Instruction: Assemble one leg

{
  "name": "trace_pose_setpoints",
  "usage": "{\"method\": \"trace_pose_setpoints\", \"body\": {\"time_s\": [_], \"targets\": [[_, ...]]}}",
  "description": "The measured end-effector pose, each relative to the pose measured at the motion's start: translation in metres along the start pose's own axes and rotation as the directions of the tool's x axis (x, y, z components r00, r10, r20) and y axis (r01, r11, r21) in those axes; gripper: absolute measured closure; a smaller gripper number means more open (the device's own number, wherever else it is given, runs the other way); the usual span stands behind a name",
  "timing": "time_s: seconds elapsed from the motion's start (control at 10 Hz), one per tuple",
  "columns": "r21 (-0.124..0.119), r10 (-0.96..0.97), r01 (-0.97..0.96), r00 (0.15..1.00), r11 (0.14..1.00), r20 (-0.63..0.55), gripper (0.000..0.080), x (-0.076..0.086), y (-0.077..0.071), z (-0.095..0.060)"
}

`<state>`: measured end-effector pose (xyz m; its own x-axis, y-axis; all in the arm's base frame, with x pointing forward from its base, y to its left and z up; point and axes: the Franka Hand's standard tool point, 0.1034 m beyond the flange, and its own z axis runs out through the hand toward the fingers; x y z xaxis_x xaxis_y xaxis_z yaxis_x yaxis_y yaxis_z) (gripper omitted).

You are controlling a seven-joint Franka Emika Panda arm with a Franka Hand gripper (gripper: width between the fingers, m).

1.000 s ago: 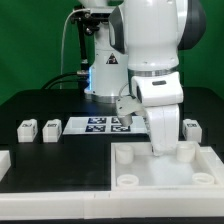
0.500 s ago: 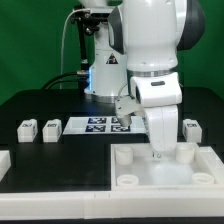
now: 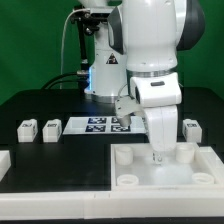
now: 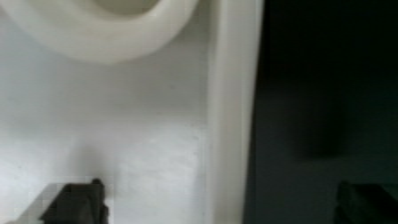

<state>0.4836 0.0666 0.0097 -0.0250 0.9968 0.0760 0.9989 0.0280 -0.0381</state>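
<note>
Black tabletop before a green backdrop carried all parts. Nearest lay the white tray (image 3: 165,178) with round corner sockets. At its 12 o'clock rim the gripper (image 3: 159,153) stood lowered, its fingers (image 4: 71,203) spread wide to either side of the rim wall, pinching nothing. Beyond, at the tray's 10 o'clock, the first leg (image 3: 27,127) and the second leg (image 3: 50,127) sat side by side, not touching. The marker board (image 3: 100,124) lay at 11 o'clock. The third leg (image 3: 190,127) stood at 1 o'clock, just right of the arm.
</note>
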Motion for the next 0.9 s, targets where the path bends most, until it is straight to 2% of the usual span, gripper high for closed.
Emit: {"method": "trace_pose_setpoints", "body": {"time_s": [0.3, 0.5, 0.7, 0.8, 0.9], "targets": [[-0.001, 0.004, -0.004, 1.000, 1.000, 0.000, 0.0151, 0.000, 0.000, -0.001], [-0.030, 0.080, -0.080, 0.997, 0.996, 0.013, 0.0151, -0.001, -0.003, -0.028], [-0.056, 0.230, -0.229, 0.973, 0.972, 0.013, 0.0151, 0.014, -0.015, -0.049], [-0.058, 0.321, -0.320, 0.947, 0.946, 0.009, 0.0151, 0.025, -0.025, -0.051], [-0.058, 0.470, -0.469, 0.883, 0.881, -0.001, 0.0151, 0.036, -0.030, -0.051]]}}
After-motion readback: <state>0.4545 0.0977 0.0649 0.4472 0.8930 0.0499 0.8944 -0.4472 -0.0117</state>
